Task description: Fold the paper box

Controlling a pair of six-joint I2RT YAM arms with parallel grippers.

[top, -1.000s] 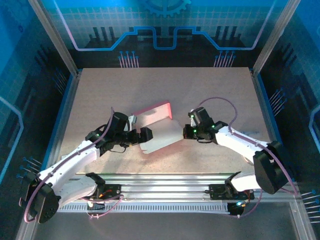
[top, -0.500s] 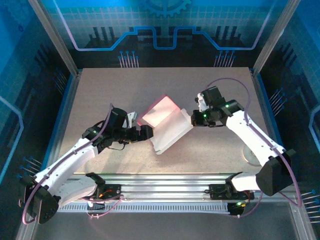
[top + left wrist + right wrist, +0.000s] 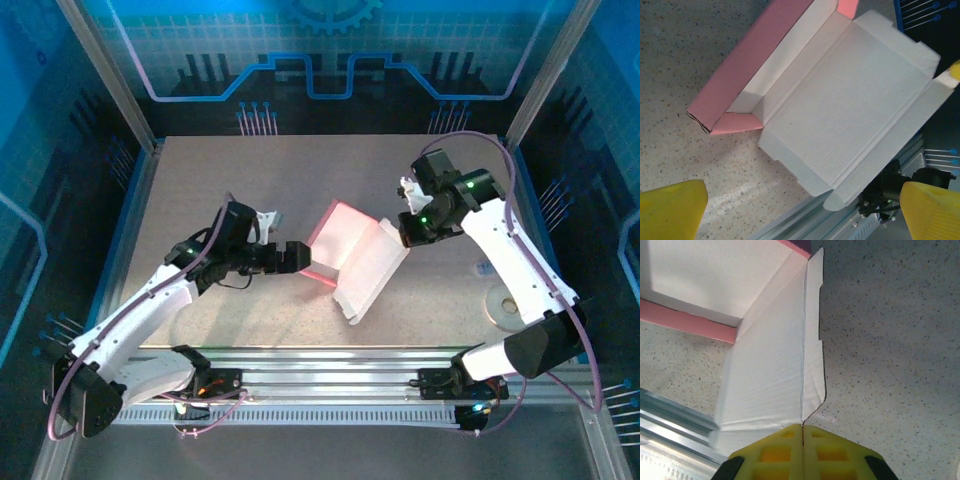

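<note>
Near the middle of the speckled beige table, a thin pink cardboard box with a whitish inner side is seen lying open. Its shallow pink-walled tray is turned toward the far edge and its broad white lid panel is spread toward the near edge. A narrow side flap of the lid is pinched edge-on by the right gripper, whose yellow fingers are pressed flat together on the card. The left gripper is placed just beside the tray's left corner, its yellow fingertips spread wide with nothing gripped between them; whether the corner is touched cannot be told
</note>
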